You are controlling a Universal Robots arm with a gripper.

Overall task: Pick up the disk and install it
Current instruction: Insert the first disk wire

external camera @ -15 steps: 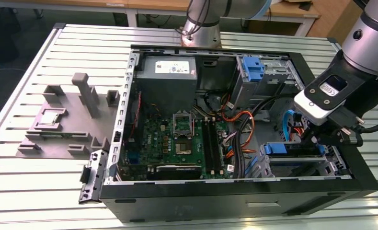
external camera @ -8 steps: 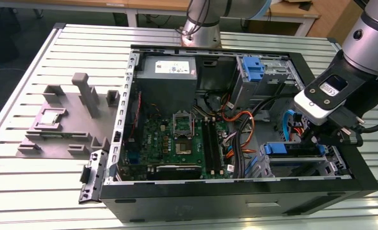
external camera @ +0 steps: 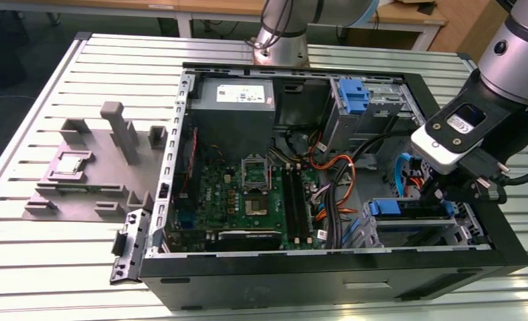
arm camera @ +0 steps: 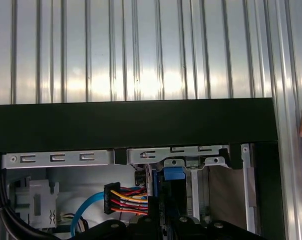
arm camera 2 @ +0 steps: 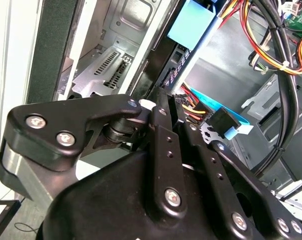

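- One gripper (external camera: pixel 451 194) hangs inside the open computer case (external camera: pixel 335 267) at the right of the exterior view, over the lower drive bay.
- Its fingers are nearly shut.
- One disk (external camera: pixel 407 208) in its blue carrier sits in that bay, just below the gripper.
- Two blue carriers show: this one and another (external camera: pixel 355 95) at the upper right.
- One grey fixture tray (external camera: pixel 94 170) lies on the counter (external camera: pixel 49 267), left.

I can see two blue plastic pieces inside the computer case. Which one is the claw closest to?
The blue plastic piece low in the drive cage by the case's front edge, directly beneath the claw. The other blue plastic bracket sits at the far corner.
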